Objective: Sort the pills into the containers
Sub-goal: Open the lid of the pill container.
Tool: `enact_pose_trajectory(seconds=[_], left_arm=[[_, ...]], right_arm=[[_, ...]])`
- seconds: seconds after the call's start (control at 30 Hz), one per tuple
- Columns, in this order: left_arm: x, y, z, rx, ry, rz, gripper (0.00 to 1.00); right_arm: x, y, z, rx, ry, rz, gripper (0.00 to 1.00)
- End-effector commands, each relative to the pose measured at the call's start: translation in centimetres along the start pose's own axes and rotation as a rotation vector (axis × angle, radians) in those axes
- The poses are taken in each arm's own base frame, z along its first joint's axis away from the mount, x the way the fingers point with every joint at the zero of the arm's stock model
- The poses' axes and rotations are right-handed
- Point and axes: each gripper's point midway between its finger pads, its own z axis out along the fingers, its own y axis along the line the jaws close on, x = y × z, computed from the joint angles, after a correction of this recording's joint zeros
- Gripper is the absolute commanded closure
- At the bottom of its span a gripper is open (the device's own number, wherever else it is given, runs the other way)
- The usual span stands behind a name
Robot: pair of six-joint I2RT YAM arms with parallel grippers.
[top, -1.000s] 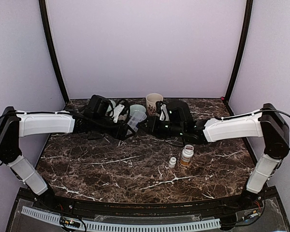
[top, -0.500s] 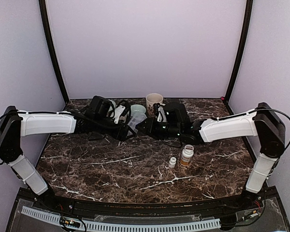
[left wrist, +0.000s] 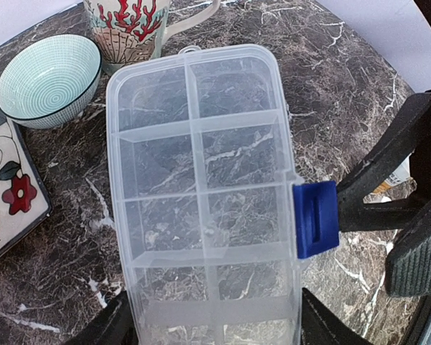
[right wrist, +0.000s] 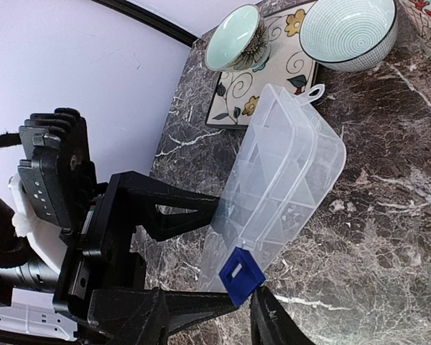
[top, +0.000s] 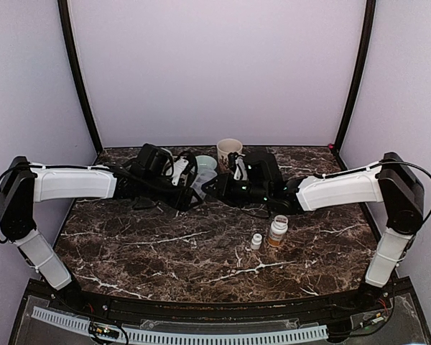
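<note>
The clear compartment box (left wrist: 201,194) lies lid-closed over the marble, its cells empty; it also shows in the right wrist view (right wrist: 294,172) and the top view (top: 201,182). My left gripper (left wrist: 215,323) is shut on the box's near end, with a finger (left wrist: 109,325) on each long side. My right gripper (right wrist: 248,300) is part open at the box's blue latch (right wrist: 238,277), which also shows in the left wrist view (left wrist: 314,218). In the top view the two grippers meet at the back centre, left (top: 192,190) and right (top: 211,188). No pills are in view.
An amber pill bottle (top: 277,231) and a small white bottle (top: 256,241) stand right of centre. Behind the box are a coral-pattern mug (left wrist: 126,25), a pale green bowl (left wrist: 49,79), a second bowl (right wrist: 233,39) and a flowered tile (right wrist: 262,72).
The right arm has barely moved and its fingers have closed slightly at the blue latch. The left gripper and box shifted only slightly.
</note>
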Motion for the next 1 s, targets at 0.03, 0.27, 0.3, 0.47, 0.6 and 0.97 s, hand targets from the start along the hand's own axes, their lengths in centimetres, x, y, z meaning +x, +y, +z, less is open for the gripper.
enact_pose_trajectory(seconds=[0.03, 0.27, 0.3, 0.47, 0.6, 0.97], left_arm=[[-0.6, -0.9, -0.2, 0.007, -0.001, 0.039, 0.87], [-0.8, -1.0, -0.2, -0.001, -0.005, 0.047, 0.87], [-0.8, -1.0, -0.2, -0.002, -0.006, 0.049, 0.87], [-0.9, -1.1, -0.2, -0.003, -0.009, 0.053, 0.87], [-1.0, -1.1, -0.3, -0.007, -0.012, 0.056, 0.87], [-0.8, -0.6, -0.2, -0.08, -0.002, 0.099, 0.87]], right_arm=[[-1.2, 1.8, 0.1, -0.069, -0.032, -0.003, 0.63], [-1.0, 1.7, 0.4, -0.064, -0.026, 0.001, 0.65], [-1.0, 1.6, 0.4, -0.062, -0.025, 0.002, 0.65], [-0.8, 1.2, 0.8, -0.052, -0.016, 0.005, 0.66], [-0.6, 0.8, 1.0, -0.04, -0.009, 0.01, 0.66], [-0.5, 0.2, 0.9, -0.009, -0.007, 0.014, 0.65]])
